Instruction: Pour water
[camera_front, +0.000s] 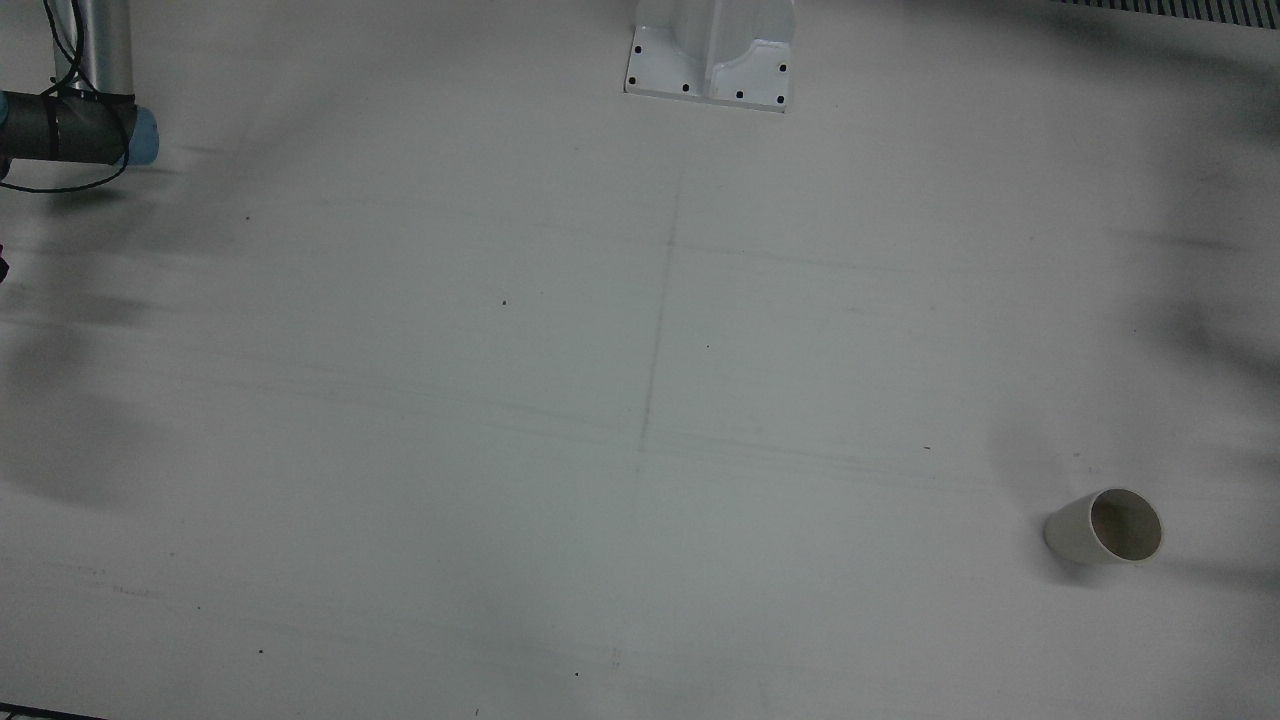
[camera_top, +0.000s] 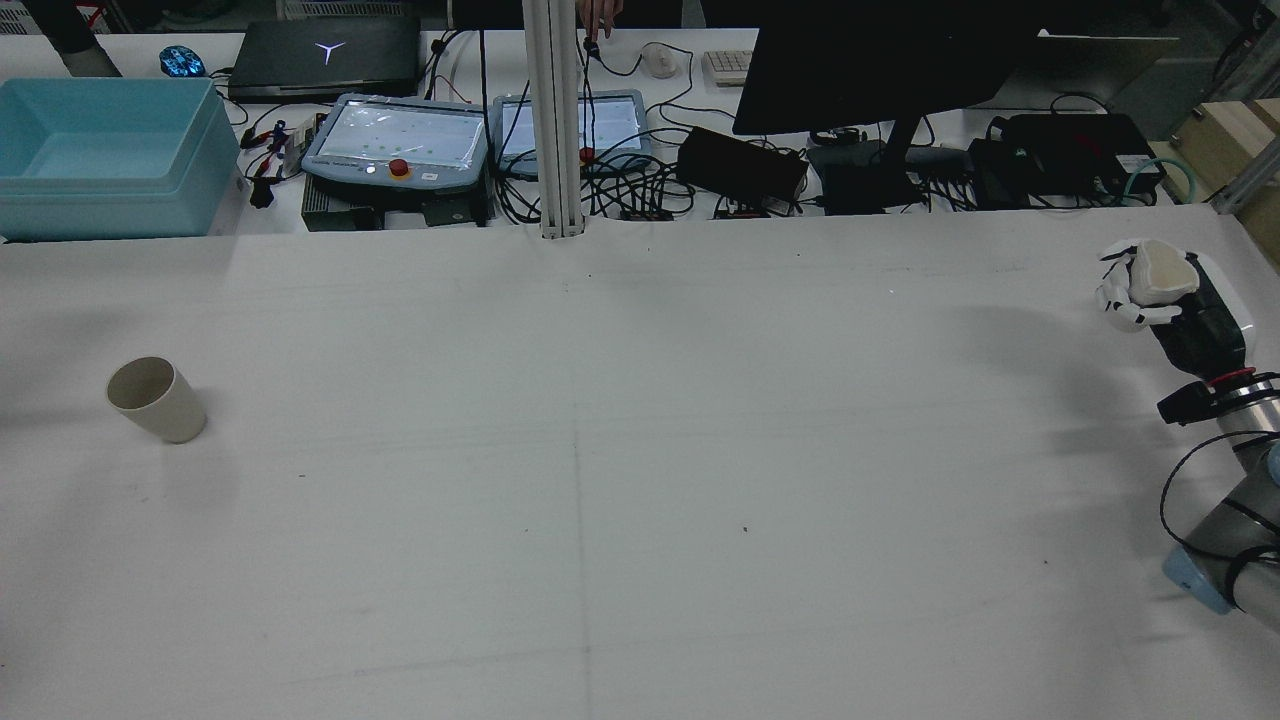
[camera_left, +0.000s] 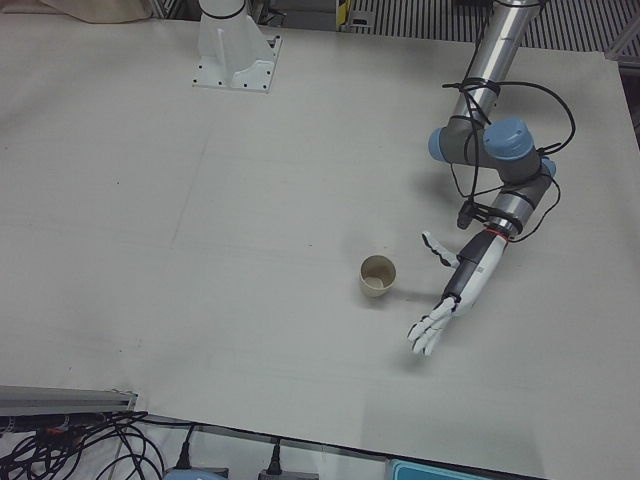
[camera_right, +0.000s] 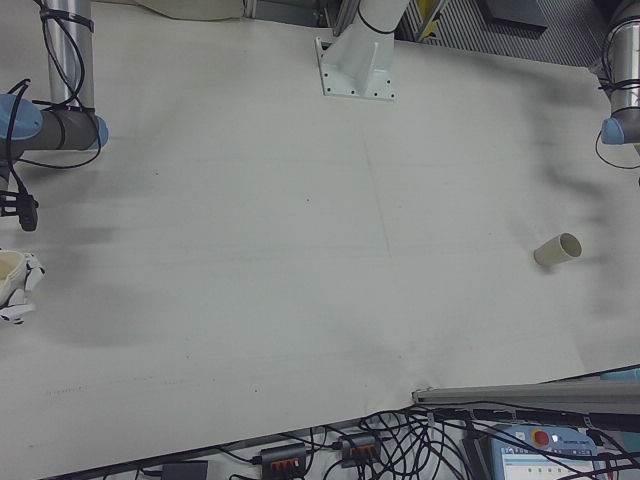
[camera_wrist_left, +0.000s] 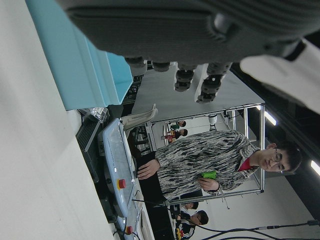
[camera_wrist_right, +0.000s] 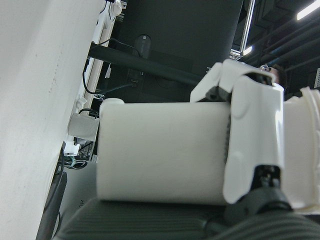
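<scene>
An empty cream cup (camera_top: 155, 400) stands upright on the white table on the robot's left side; it also shows in the front view (camera_front: 1105, 527), the left-front view (camera_left: 378, 276) and the right-front view (camera_right: 557, 249). My left hand (camera_left: 450, 292) is open with fingers stretched out, a short way beside this cup and apart from it. My right hand (camera_top: 1150, 285) is at the table's far right, shut on a second cream cup (camera_wrist_right: 160, 150), with its fingers (camera_wrist_right: 255, 145) wrapped round it. This hand shows at the left edge of the right-front view (camera_right: 15, 285).
A blue bin (camera_top: 110, 150), two teach pendants (camera_top: 400, 140), a monitor and cables lie beyond the table's far edge. A white pedestal (camera_front: 710, 55) stands at the robot's side of the table. A person shows in the left hand view (camera_wrist_left: 210, 160).
</scene>
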